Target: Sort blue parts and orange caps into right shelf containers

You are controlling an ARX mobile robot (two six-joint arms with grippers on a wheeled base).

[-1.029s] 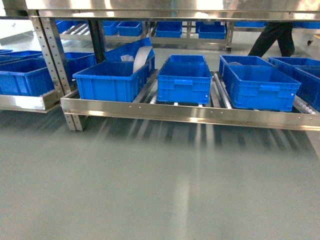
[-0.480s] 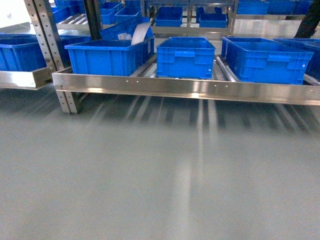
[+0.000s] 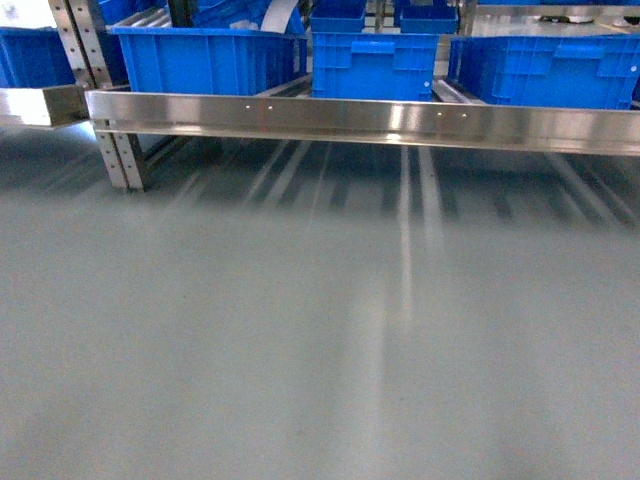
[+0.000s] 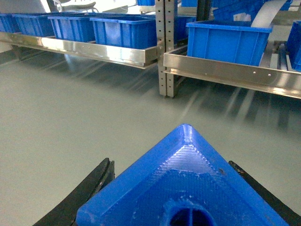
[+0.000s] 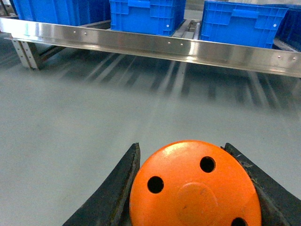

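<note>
The left gripper (image 4: 176, 197) is closed tight on a blue part (image 4: 183, 188). Its two black fingers (image 4: 89, 188) press on both sides of the part. The part is bright blue, with a pointed corner sticking forward, a rough top and a round hole near the bottom edge of the picture. The right gripper (image 5: 193, 188) squeezes an orange cap (image 5: 195, 186) the same way. The cap shows its flat round end, with three small dark holes in it.

Both things are up in the air over the gray floor (image 3: 320, 330), not yet in a box. Ahead stands the shelf (image 3: 360, 118) with its shiny front rail. Big blue containers (image 3: 375, 65) sit on it in a row.

Compared with a second ago, the shelf sits higher in the head view and looks closer. Now only the front walls of the containers show, not their open tops. The person walking at the back is no longer seen.
</note>
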